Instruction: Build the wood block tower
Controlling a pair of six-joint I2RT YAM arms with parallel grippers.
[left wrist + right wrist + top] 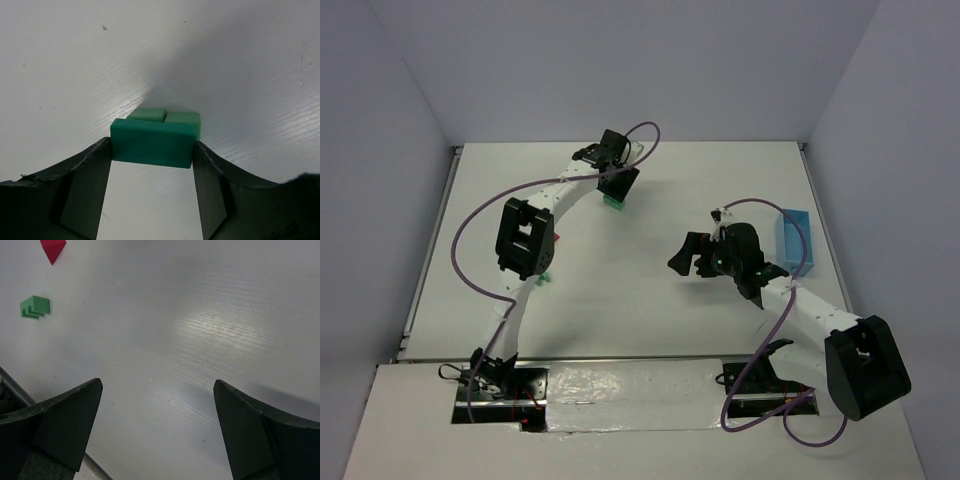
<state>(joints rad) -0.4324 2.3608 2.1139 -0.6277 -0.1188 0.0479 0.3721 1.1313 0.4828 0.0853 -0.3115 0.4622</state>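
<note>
My left gripper (617,187) is far out at the table's middle back, shut on a green brick (152,142) held by its ends between the fingers. In the left wrist view the gripper (152,151) holds the brick over two green cubes (165,116) that stand side by side; I cannot tell whether it touches them. A red wedge (52,249) and a green arch block (35,306) lie on the table to the left; the arch block also shows by the left arm (545,278). My right gripper (686,257) is open and empty above bare table (157,390).
A light blue tray (793,240) stands at the right, just behind the right arm. The left arm's elbow (525,238) hangs over the red wedge's spot. A purple cable loops off each arm. The table's near edge rail (15,385) shows in the right wrist view.
</note>
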